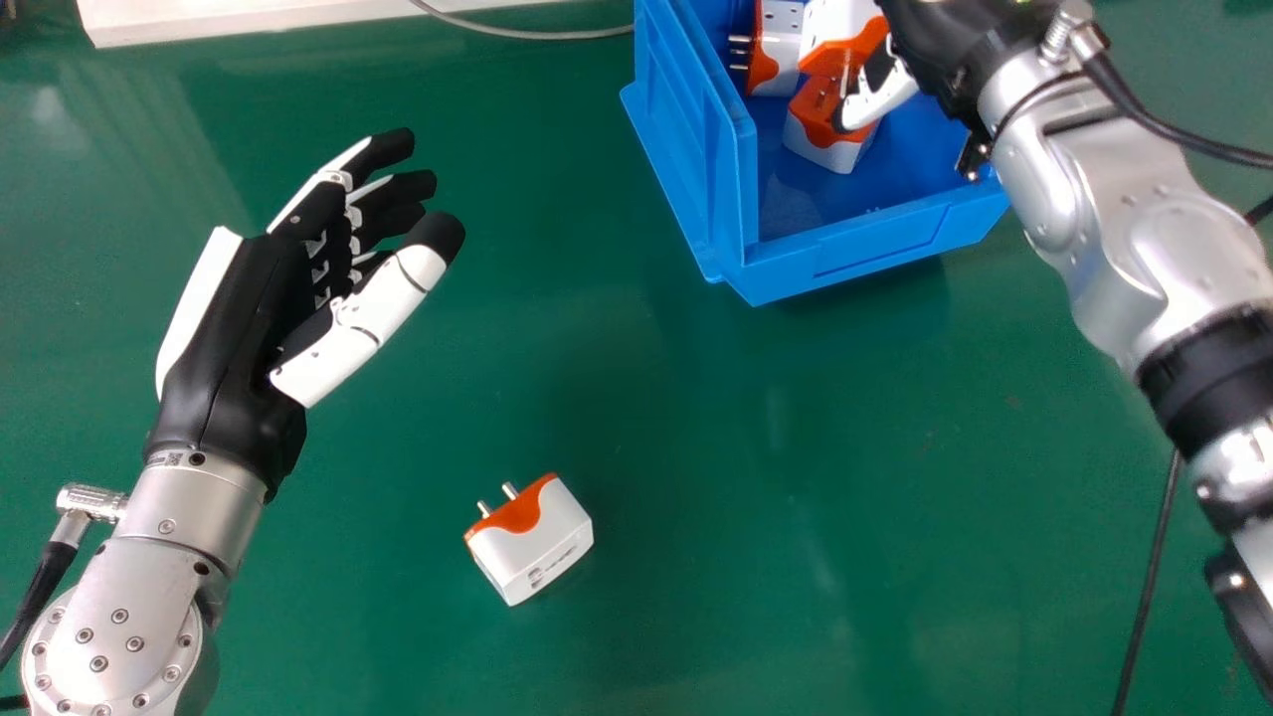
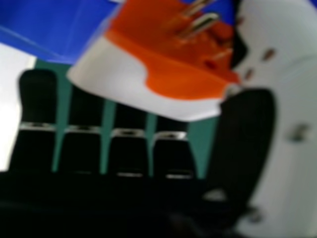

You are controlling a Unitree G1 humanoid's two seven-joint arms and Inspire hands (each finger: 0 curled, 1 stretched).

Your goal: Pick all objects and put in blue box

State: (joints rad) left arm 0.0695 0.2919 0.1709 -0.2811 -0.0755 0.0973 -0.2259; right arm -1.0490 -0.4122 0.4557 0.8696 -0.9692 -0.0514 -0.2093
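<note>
- Adapters (image 1: 534,547), white with orange ends, are seen in four places: one is left on the green table (image 1: 636,398), at the lower middle of the frame, and three are made out in the box (image 1: 875,244), at the upper right of centre.
- The table adapter is set well apart from the box and from both hands; its prongs are pointed toward the upper left.
- In the box, the left adapter (image 1: 778,55) is placed near the left wall, its prongs turned left.
- The upper adapter (image 1: 843,50) is found just beside it, at the top edge of the frame, its orange end turned downward in the picture.
- The lower adapter (image 1: 825,147) is seen below these two, with its orange end raised toward the top of the frame.
- The right hand (image 1: 880,99) is held over the box's right part; its thumb is seen overlapping the lower adapter's edge.
- In the right hand view, the fingers (image 2: 37,99) are kept straight and a close adapter (image 2: 114,69) is seen across some of their tips, beside the thumb; whether its weight is borne by the hand cannot be told.
- The left hand (image 1: 239,348) is held wide at the left of the frame, fingers relaxed and thumb apart.
- A white panel (image 1: 249,15) is seen at the upper left, with a grey cable (image 1: 537,35) laid near it.
</note>
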